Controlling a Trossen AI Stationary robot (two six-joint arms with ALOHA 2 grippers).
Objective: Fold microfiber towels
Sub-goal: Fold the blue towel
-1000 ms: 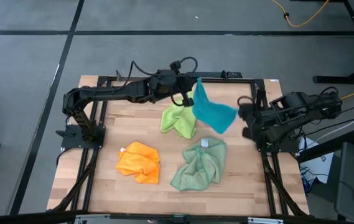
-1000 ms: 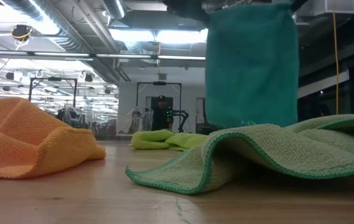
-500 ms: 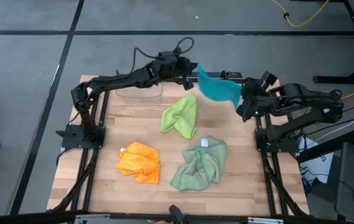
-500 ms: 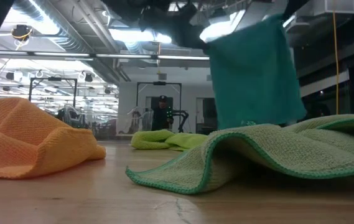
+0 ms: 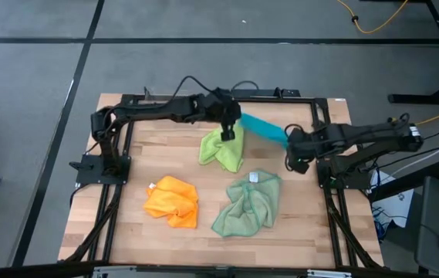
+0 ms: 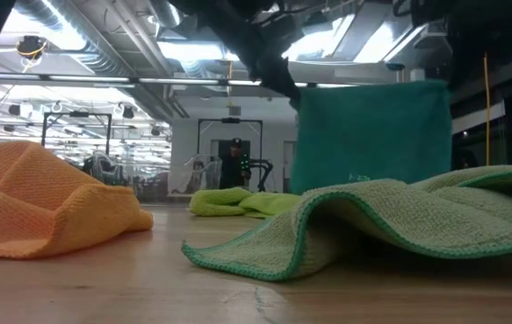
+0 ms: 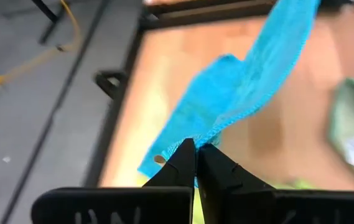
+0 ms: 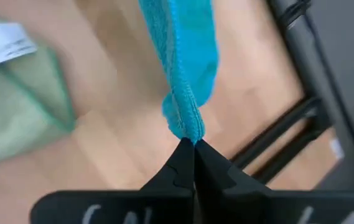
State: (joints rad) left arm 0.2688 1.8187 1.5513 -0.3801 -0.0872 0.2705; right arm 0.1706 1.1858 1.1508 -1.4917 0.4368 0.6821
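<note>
Teal towel (image 5: 264,129) hangs stretched in the air between my two grippers, above the far right part of the desk (image 5: 204,228). Left gripper (image 5: 230,133) is pinched tight on one corner; right gripper (image 5: 291,151) is pinched tight on the opposite corner. Lime towel (image 5: 222,148), orange towel (image 5: 172,201) and sage towel (image 5: 248,203) lie crumpled on the desk, untouched by either gripper.
</note>
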